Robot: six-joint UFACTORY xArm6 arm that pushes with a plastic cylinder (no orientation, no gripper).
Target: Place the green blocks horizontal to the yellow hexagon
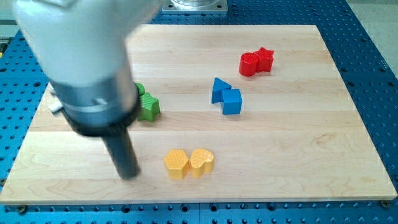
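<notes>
My tip (129, 174) rests on the board at the view's lower left, a little left of the yellow hexagon (176, 163). A yellow heart (202, 162) touches the hexagon's right side. Two green blocks lie above my tip, partly hidden behind the arm: one green block (149, 107) shows its right half, and only a sliver of the other green block (140, 90) shows. Their shapes cannot be made out. The green blocks sit up and left of the yellow hexagon.
A blue triangle (219, 89) and a blue cube (232, 101) touch near the middle. A red cylinder (249, 64) and a red star (265, 59) touch at the upper right. The wooden board (298, 149) lies on a blue perforated table.
</notes>
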